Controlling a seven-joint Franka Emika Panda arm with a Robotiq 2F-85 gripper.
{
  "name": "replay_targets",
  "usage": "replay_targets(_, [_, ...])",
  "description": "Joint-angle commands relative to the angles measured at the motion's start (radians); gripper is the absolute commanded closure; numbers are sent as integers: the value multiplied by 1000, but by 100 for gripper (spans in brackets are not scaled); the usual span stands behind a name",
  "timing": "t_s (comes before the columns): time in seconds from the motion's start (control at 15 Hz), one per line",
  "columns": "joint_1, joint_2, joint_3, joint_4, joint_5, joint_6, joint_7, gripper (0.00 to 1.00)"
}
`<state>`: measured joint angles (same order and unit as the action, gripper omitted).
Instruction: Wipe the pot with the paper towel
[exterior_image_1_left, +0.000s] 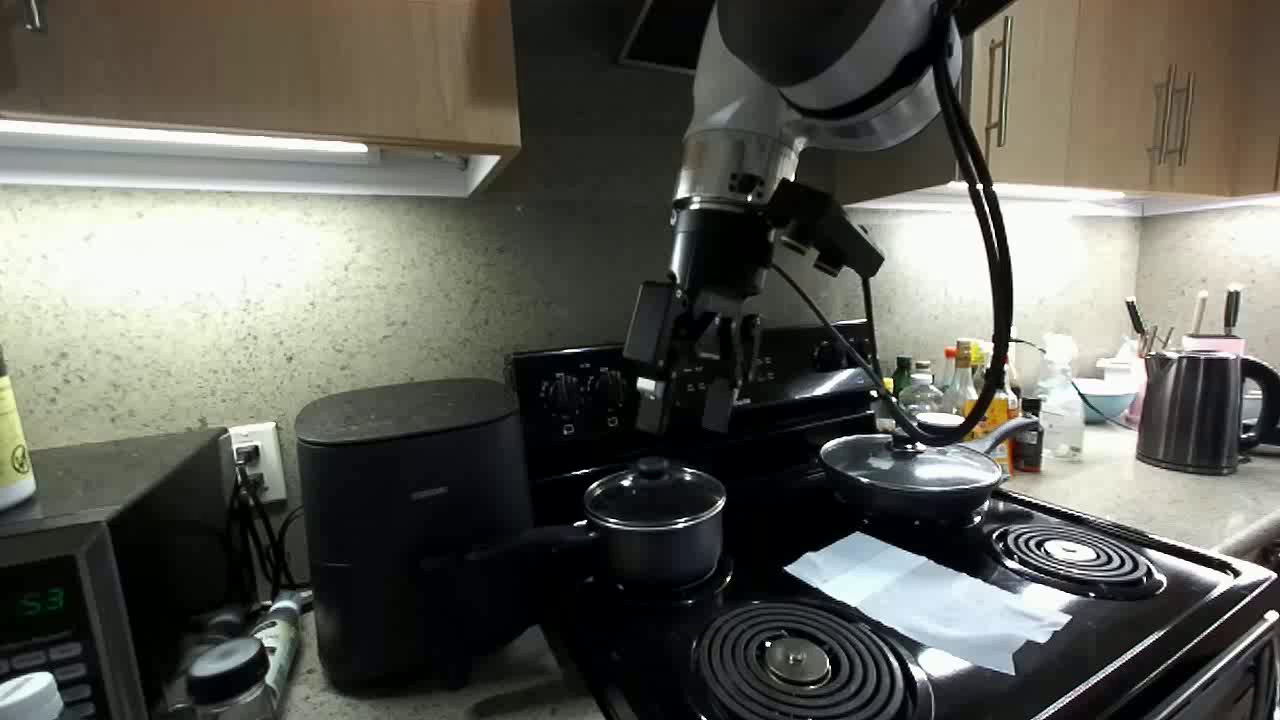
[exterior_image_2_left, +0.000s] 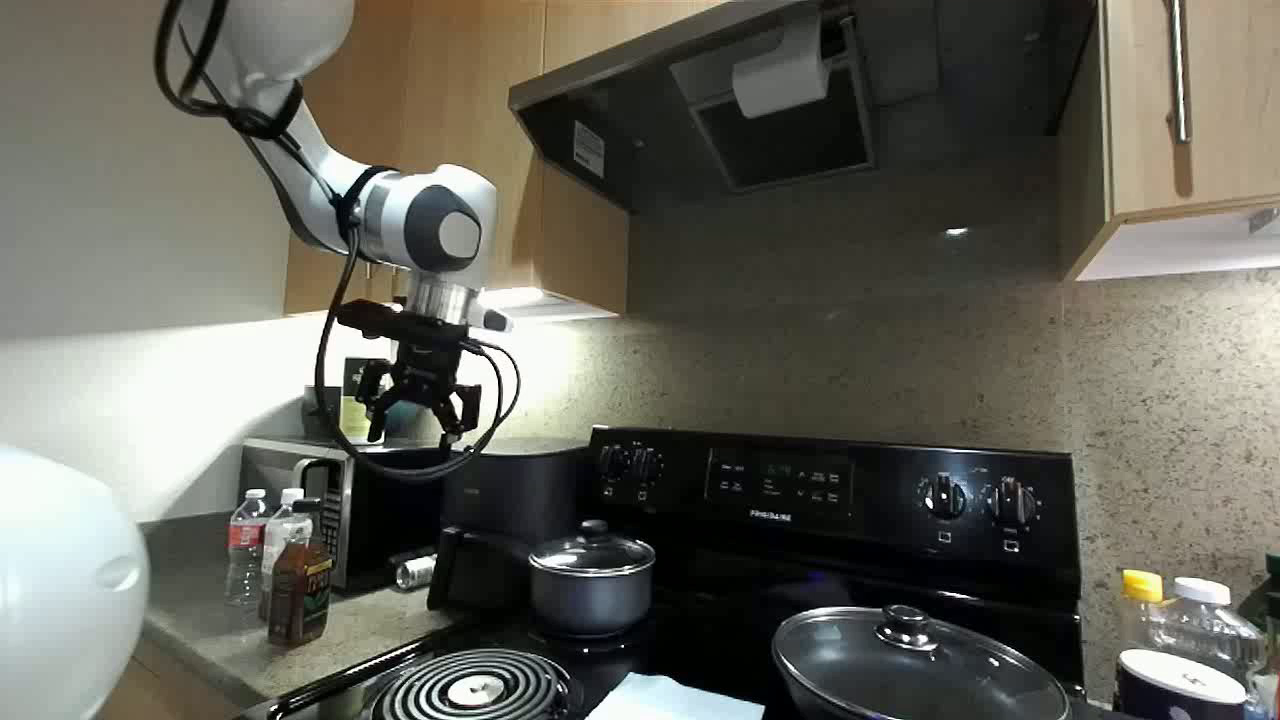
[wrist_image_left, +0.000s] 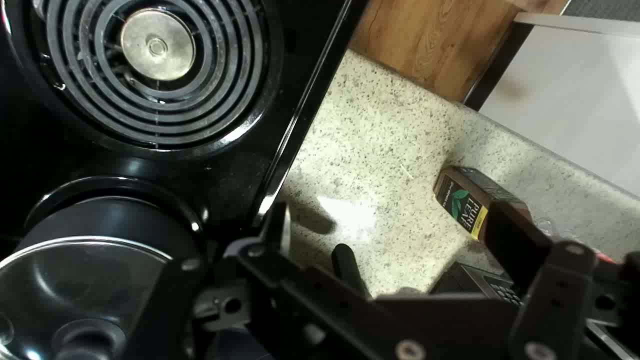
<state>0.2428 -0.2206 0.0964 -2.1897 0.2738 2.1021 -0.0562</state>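
Observation:
The pot (exterior_image_1_left: 655, 545), a small dark saucepan with a glass lid, stands on a back burner and also shows in an exterior view (exterior_image_2_left: 592, 600). Its lid and side fill the lower left of the wrist view (wrist_image_left: 100, 220). The paper towel (exterior_image_1_left: 930, 600) lies as a flat white sheet on the stovetop, partly visible in an exterior view (exterior_image_2_left: 675, 700). It is out of the wrist view. My gripper (exterior_image_2_left: 412, 438) is open and empty, high above the counter beside the stove. It also shows in an exterior view (exterior_image_1_left: 688, 408) and the wrist view (wrist_image_left: 390, 220).
A black air fryer (exterior_image_1_left: 410, 530) stands beside the pot, with a microwave (exterior_image_1_left: 110, 540) beyond it. A lidded frying pan (exterior_image_1_left: 900, 485) sits on another back burner. Bottles (exterior_image_2_left: 300, 590) stand on the counter. A paper roll (exterior_image_2_left: 785, 80) hangs under the range hood.

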Motion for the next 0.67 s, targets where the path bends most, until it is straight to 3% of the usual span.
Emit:
replay_targets(0.0, [-21, 0, 19, 3, 4, -4, -3, 0])
replay_targets(0.6, [-30, -1, 18, -6, -10, 7, 10, 0])
